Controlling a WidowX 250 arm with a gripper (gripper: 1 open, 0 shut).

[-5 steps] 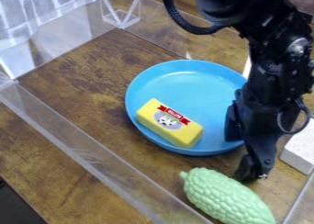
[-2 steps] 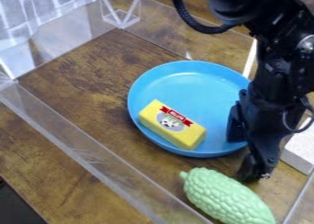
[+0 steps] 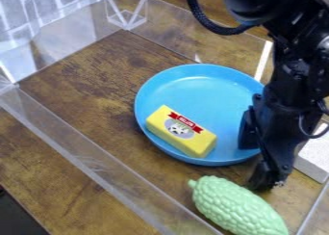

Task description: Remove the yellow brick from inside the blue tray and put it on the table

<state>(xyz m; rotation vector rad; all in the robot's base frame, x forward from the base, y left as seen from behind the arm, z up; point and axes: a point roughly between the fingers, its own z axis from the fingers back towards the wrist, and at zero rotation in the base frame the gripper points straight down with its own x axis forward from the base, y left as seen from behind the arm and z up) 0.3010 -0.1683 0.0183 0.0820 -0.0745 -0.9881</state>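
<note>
Yellow brick lies flat inside the blue tray, in the part of the tray nearest to the viewer, close to the front rim. Its white label with red and dark print faces up, and the long side runs diagonally. Nothing is touching it.

Around it, the blue tray is round and shallow, with a raised rim, and it sits on the table, a dark brown wooden surface with grain that one can see.

To the right of the tray stands the black robot arm. Its gripper points down and is low, just beside the right front edge of the tray, over the table and not over the brick. The fingers are dark and partly hidden against the arm, so the gap is hard to read by eye, but they stand at their widest and hold nothing.

In front of the tray, near the gripper, a green ribbed gourd-shaped object lies on the table. Clear plastic walls border the table on the front and the left side.
</note>
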